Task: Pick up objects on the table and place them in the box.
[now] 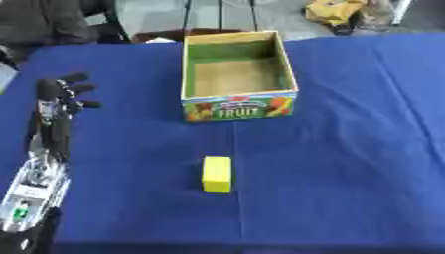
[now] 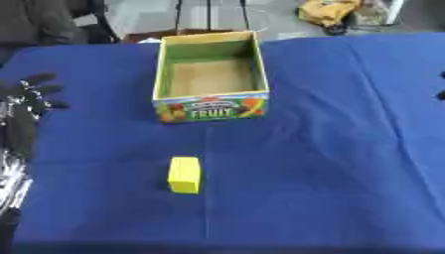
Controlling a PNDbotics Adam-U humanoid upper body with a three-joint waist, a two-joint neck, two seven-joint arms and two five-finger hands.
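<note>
A yellow block lies on the blue tablecloth, a little in front of the box. The cardboard box has green inner walls and a front label reading FRUIT; it stands open at the table's far middle with nothing visible inside. My left hand hovers at the left side of the table, fingers spread and holding nothing, well left of the block. Of my right hand only dark tips show at the right edge of the right eye view.
Beyond the table's far edge are a yellow bag, dark chair legs and a dark seated shape at the top left. Blue cloth stretches to the right of the box and block.
</note>
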